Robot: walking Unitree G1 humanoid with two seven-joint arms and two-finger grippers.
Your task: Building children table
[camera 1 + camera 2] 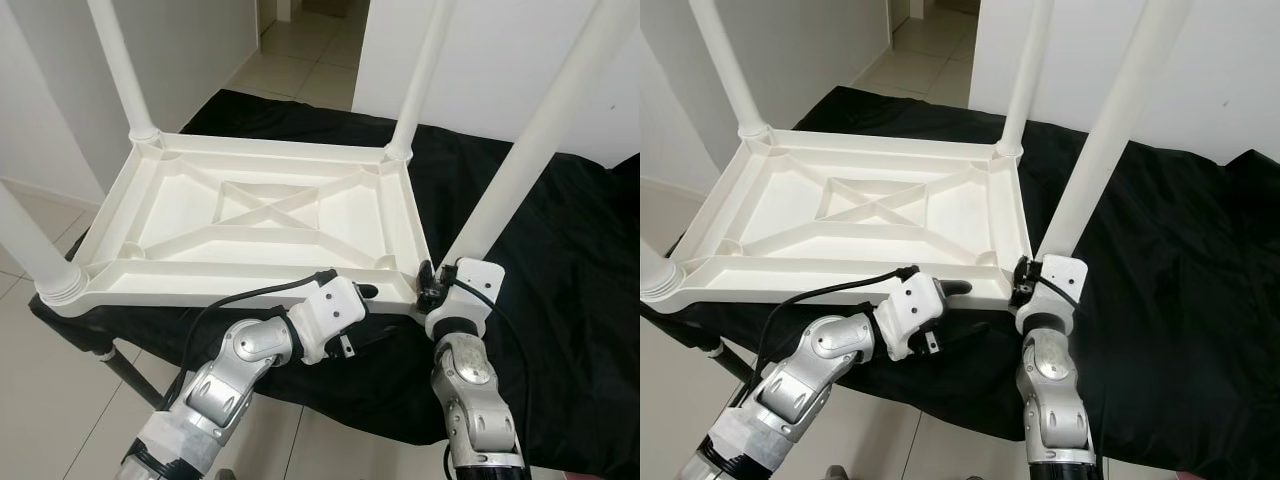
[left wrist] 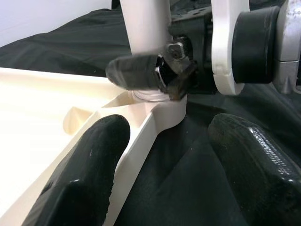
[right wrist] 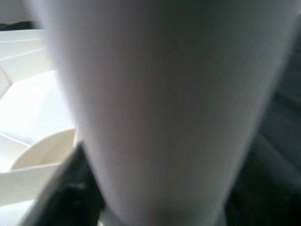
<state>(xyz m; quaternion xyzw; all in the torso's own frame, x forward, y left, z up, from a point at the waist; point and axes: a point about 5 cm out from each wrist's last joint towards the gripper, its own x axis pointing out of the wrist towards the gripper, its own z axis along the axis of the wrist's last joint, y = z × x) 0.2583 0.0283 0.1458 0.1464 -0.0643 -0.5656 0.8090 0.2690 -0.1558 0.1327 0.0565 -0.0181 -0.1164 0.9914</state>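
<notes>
While the white table top (image 1: 250, 215) lies upside down on the black cloth (image 1: 560, 250), ribs and crossed braces facing up, I work at its near right corner with both arms. Four white legs stand up from its corners: the far left leg (image 1: 120, 65), the far right leg (image 1: 420, 75), the near left leg (image 1: 30, 250) in its ribbed socket, and the near right leg (image 1: 520, 150), which leans up and to the right.

My right gripper (image 1: 428, 285) sits at the foot of that near right leg, and its fingers (image 2: 141, 73) are on either side of the leg just above the corner socket (my left wrist view shows one black finger across the white tube). In my right wrist view the leg is a pale blur very close to the lens.

My left gripper (image 1: 368, 292) rests at the near edge of the table top, just beside the same corner. Its fingers (image 2: 80, 174) are spread wide, one over the white rim, the other over the black cloth, gripping nothing.

The cloth hangs over a low stand, with pale floor tiles (image 1: 40, 400) below.
</notes>
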